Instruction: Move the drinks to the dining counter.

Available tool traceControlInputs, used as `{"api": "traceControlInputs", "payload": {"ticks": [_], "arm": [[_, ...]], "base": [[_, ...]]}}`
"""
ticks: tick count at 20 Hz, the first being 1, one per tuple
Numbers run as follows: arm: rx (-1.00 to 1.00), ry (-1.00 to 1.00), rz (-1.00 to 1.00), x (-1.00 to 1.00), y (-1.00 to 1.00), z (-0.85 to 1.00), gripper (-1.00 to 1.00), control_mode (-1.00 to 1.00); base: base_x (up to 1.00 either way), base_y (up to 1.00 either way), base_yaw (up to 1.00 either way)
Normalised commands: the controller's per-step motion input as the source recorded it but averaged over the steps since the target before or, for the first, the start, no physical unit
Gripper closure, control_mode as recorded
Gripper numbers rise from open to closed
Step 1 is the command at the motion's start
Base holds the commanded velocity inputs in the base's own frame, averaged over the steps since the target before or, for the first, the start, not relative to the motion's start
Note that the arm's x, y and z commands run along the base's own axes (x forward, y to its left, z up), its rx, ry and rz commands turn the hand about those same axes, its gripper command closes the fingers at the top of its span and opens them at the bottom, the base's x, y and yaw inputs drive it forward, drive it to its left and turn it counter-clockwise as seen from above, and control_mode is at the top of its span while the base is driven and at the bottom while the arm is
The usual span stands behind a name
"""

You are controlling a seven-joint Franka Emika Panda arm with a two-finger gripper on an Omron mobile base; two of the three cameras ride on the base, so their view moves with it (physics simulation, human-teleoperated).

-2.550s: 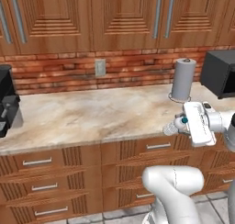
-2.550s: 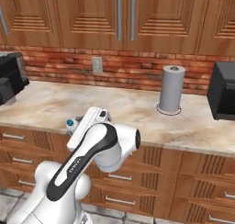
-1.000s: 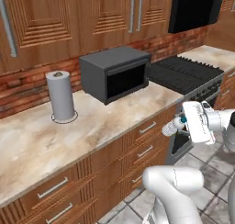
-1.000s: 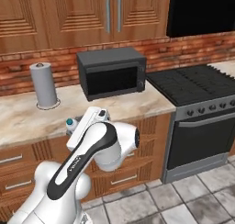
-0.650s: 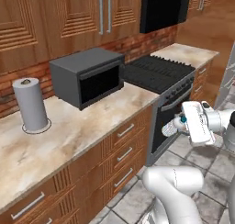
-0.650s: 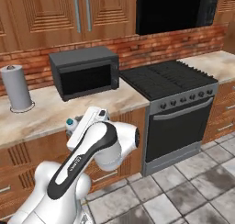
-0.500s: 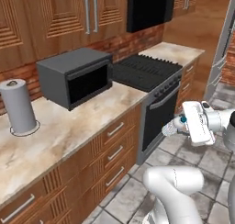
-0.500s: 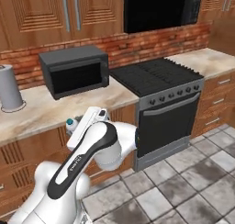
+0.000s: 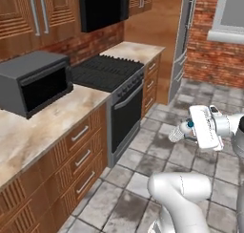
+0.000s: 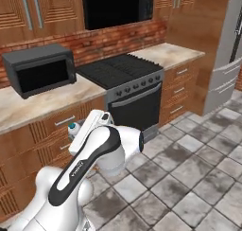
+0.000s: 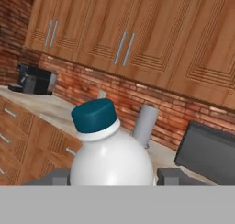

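You have the water bottle [image 11: 111, 149] clamped between the gripper's [image 11: 112, 177] two fingers [image 11: 170, 176], jaws narrowed onto its body, teal cap standing up at 12 o'clock of the hand view. In the left base view the bottle [image 9: 180, 131] pokes out at 9 o'clock of the white hand; in the right base view just its cap [image 10: 73, 128] peeks past the hand at 10 o'clock. You carry it tucked close to the arm and above the tiled floor [image 10: 198, 178], probably so it rides steady while the base travels. The microwave [image 9: 34, 81] and stove [image 10: 120, 71] lie along the wall counter [image 9: 43, 127], and a paper-towel roll [image 11: 145, 125] stands behind the bottle. The bottle's lower half is cut off in the hand view, so how deep the grip sits is unclear, and the dining counter isn't in front of you yet.
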Motion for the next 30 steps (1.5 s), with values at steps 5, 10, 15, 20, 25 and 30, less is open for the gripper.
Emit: {"api": "traceControlInputs", "payload": {"ticks": [5,10,15,20,25,30], "arm": [[0.0,0.0,0.0,0.0,0.0,0.0,1.0,1.0],[0.0,0.0,0.0,0.0,0.0,0.0,1.0,1.0],[0.0,0.0,0.0,0.0,0.0,0.0,1.0,1.0],[0.0,0.0,0.0,0.0,0.0,0.0,1.0,1.0],[0.0,0.0,0.0,0.0,0.0,0.0,1.0,1.0],[0.0,0.0,0.0,0.0,0.0,0.0,1.0,1.0]], "base": [[-0.53,-0.11,-0.36],[-0.46,0.01,-0.34],[-0.35,0.26,-0.29],[-0.34,0.25,-0.31],[-0.35,0.05,-0.37],[-0.34,0.0,-0.4]]}}
